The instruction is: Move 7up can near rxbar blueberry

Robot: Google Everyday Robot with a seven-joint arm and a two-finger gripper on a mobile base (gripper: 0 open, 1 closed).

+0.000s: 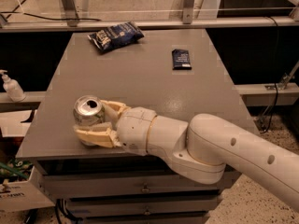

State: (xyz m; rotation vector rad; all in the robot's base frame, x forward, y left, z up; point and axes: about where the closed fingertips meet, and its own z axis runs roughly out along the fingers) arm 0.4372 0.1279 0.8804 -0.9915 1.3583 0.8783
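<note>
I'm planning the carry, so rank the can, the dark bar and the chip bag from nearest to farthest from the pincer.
1. The can, gripped in the pincer at the table's near left.
2. The bar, far right, and the chip bag, far left: too close to call.

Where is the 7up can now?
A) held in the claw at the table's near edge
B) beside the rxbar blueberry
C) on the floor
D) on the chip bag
A: the claw grips the 7up can at the near edge of the table, well apart from the rxbar blueberry.
</note>
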